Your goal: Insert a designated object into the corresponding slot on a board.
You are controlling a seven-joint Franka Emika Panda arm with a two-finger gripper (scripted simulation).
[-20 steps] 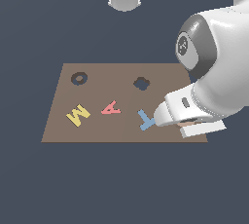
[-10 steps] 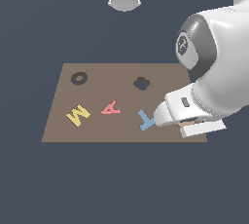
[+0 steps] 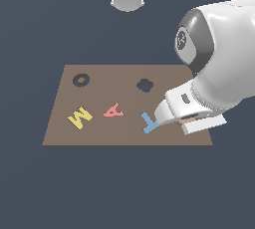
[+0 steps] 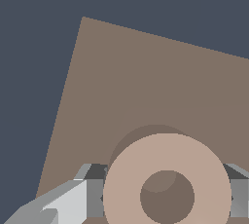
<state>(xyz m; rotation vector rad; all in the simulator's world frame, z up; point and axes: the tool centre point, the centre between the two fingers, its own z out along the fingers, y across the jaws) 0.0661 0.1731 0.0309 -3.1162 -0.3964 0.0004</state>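
- The arm (image 3: 219,58) fills the exterior view's right, its wrist low over the board's near corner on that side.
- The board (image 3: 99,133) lies flat (brown, with two dark cut-outs).
- The gripper (image 4: 167,196) has a finger (image 4: 73,201) on either side of the tan ring (image 4: 167,167); whether they press it I cannot tell.
- The slot (image 3: 81,79) sits at the far corner on the exterior view's left, well apart from the ring.
- The yellow M (image 3: 79,117), pink A (image 3: 114,109) and blue T (image 3: 149,122) lie in a row.

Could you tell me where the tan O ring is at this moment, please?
In the wrist view the tan O ring sits between the gripper fingers, above the board; the exterior view's arm hides it.
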